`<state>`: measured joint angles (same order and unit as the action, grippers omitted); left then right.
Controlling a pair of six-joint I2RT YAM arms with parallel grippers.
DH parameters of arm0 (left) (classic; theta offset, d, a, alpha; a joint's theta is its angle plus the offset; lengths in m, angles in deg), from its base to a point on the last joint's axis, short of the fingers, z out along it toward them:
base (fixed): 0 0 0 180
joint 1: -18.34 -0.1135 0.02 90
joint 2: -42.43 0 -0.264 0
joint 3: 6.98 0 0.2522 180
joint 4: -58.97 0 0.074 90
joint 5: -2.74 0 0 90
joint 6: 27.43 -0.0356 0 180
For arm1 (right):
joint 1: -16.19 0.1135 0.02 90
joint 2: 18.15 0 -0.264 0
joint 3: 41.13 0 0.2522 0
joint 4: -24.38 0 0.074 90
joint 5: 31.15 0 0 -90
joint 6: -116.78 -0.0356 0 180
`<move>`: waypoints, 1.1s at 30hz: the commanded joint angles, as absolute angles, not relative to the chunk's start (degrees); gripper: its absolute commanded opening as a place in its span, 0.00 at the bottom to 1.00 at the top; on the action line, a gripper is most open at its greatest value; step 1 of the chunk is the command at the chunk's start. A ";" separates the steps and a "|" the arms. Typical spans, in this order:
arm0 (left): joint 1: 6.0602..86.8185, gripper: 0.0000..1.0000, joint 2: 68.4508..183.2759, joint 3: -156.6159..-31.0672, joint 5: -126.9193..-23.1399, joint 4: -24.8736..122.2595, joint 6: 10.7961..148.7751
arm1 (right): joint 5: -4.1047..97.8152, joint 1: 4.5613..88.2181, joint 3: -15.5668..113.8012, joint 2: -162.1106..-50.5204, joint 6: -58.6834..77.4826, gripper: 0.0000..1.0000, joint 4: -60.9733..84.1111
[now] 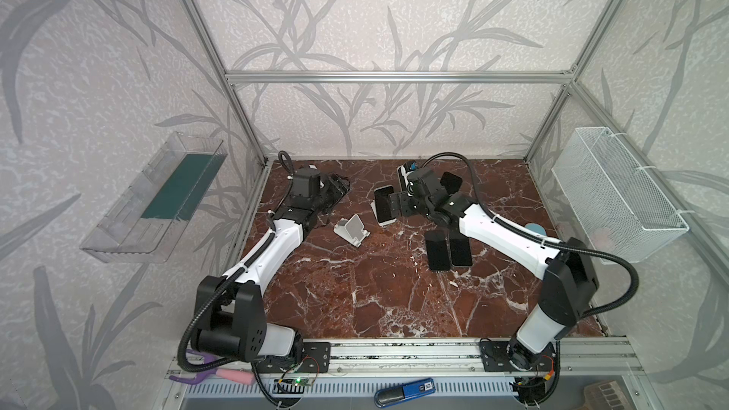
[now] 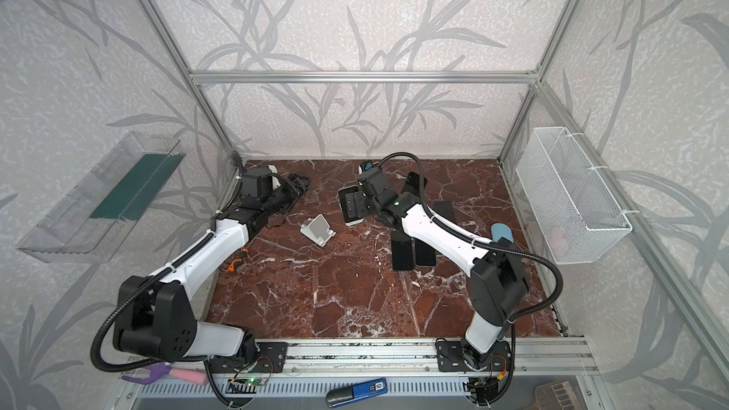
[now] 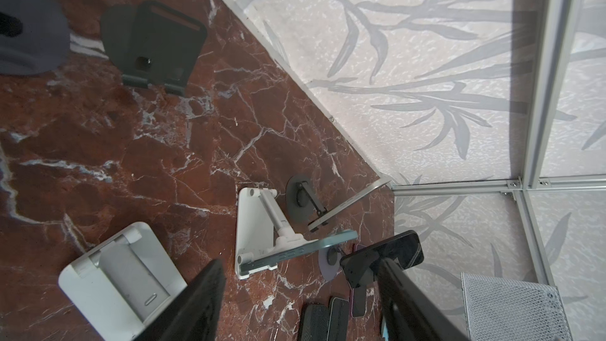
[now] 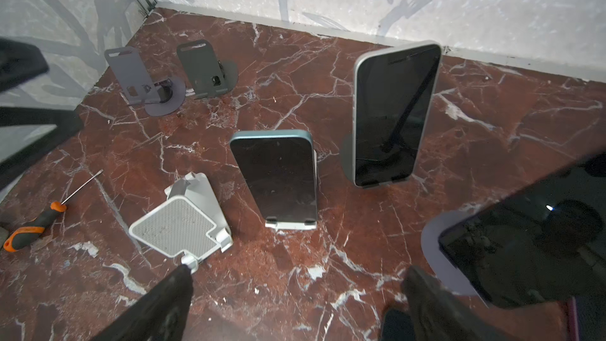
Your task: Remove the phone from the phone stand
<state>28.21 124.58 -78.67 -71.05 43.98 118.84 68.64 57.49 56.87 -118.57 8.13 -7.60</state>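
The right gripper [image 4: 300, 272] is released: its fingers [image 4: 157, 303] stand wide apart with only bare table [image 1: 355, 289] between them. It points at the teal phone [image 4: 278, 178], near it but not touching. That phone leans upright on a white stand [image 4: 290, 224], its bottom edge caught in the stand's two hooks, near the middle of the table's far edge. Just beside it, nearer the far edge, a silver phone [image 4: 393, 113] leans on a gray stand [image 4: 347, 155]. A dark phone [image 4: 531, 234] sits on a round-based stand [image 4: 433, 247] further toward the right edge.

The left gripper [image 3: 299, 260] is near the far left corner, its fingers [image 3: 196, 303] apart and gripping nothing. An empty stand [image 1: 351, 230], white, sits on the table between the two grippers. Two more gray stands [image 4: 141, 77], holding nothing, are in the far left corner. Two flat phones [image 1: 438, 254] lie side by side in the right half of the table, partly under the right arm [image 1: 501, 234]. A screwdriver [image 2: 236, 264] with an orange and black handle lies by the left edge.
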 commanded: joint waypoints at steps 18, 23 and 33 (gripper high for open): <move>27.57 0.68 128.69 -83.94 -62.63 42.41 118.47 | 64.94 57.45 71.32 -135.05 12.45 0.99 -6.36; 27.49 0.68 127.55 -83.58 -62.27 43.23 118.49 | 67.79 57.36 73.48 -137.04 11.34 0.99 -7.47; 27.36 0.68 127.07 -83.05 -61.68 44.64 118.80 | 67.40 56.56 74.26 -138.94 13.23 0.99 -7.59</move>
